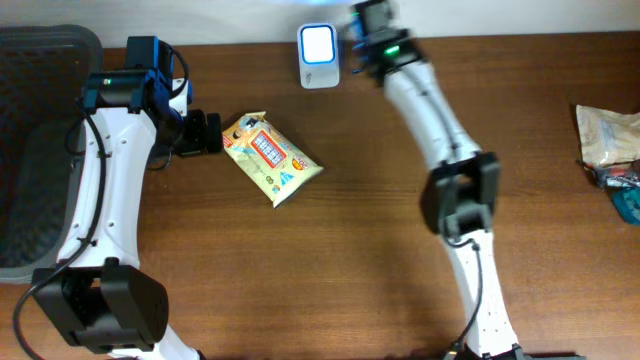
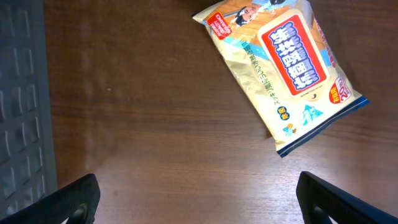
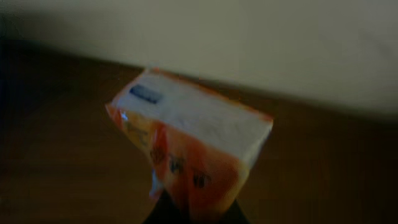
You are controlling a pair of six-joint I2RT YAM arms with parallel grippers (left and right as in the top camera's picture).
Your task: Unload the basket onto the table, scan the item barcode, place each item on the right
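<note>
— Two packets?
— Yes: right fingers (image 3: 158, 218) clamp the orange packet (image 3: 193, 134) beside the scanner (image 1: 319, 43); left fingers (image 2: 74, 199) stand wide apart near the yellow snack packet (image 1: 270, 158) lying on the table (image 1: 330, 250).

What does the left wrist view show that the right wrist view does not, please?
Only the left wrist view shows the yellow snack packet lying flat on the wooden table, beyond the open left hand. Only the right wrist view shows an orange and white pack pinched in the shut right hand, against a pale wall. Both show the same wooden table.
</note>
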